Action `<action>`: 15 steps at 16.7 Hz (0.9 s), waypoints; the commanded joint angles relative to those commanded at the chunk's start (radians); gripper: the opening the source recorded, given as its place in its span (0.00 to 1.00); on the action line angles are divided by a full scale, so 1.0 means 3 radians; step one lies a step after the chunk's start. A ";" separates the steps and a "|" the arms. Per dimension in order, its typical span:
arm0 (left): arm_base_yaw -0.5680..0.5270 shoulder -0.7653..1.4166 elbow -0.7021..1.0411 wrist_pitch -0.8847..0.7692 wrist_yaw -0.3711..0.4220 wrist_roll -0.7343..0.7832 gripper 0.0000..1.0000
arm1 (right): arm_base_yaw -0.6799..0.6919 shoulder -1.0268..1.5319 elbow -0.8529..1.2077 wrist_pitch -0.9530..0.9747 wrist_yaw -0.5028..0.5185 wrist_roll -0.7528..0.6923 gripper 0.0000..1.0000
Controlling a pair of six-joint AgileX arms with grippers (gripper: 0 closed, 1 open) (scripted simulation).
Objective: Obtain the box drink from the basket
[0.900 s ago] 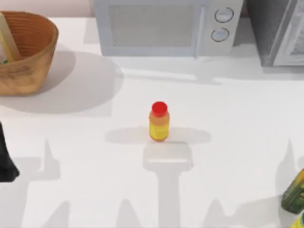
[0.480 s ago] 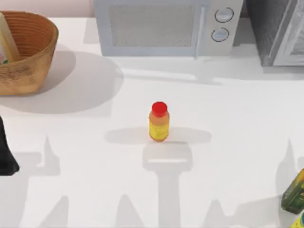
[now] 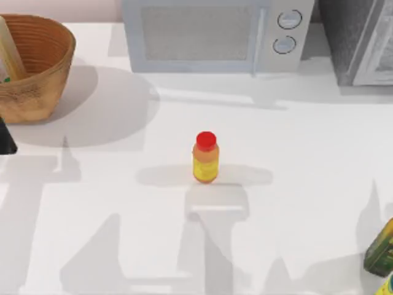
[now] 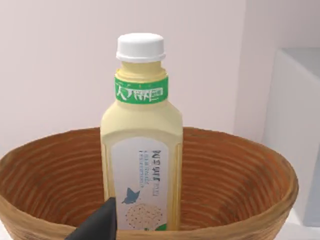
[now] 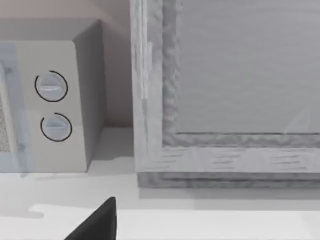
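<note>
Stood upright inside the basket (image 4: pixel 250 200), the box drink (image 4: pixel 142 150), pale carton with white cap, leaning near the wall at the far-left corner of the worktop (image 3: pixel 276 153). Hovered just short of the basket's near rim, the left gripper (image 3: pixel 5 138), aimed level at the carton's label; one dark fingertip (image 4: pixel 100 225) seen low in the left wrist view, open or closed impossible to tell. Sat off to the right, the right gripper (image 5: pixel 97 222), facing the microwave (image 5: pixel 50 100) and a grey cabinet (image 5: pixel 225 90), finger state likewise impossible to tell.

Judged as approach, grasp not yet made. Likely trouble: clipping the wicker rim on the way in and shoving the basket, or nudging the tall carton so it toppled against the wall. Also a risk of a low, off-centre pinch letting it tilt on lifting. Left well apart at mid-worktop, the red-capped bottle (image 3: pixel 206 158); no confusing the two
</note>
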 joint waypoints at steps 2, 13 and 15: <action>0.0048 0.0599 0.0226 0.0415 0.0066 0.0006 1.00 | 0.0000 0.0000 0.0000 0.0000 0.0000 0.0000 1.00; 0.0284 0.3501 0.1256 0.2328 0.0363 0.0021 1.00 | 0.0000 0.0000 0.0000 0.0000 0.0000 0.0000 1.00; 0.0309 0.3799 0.1350 0.2510 0.0391 0.0022 1.00 | 0.0000 0.0000 0.0000 0.0000 0.0000 0.0000 1.00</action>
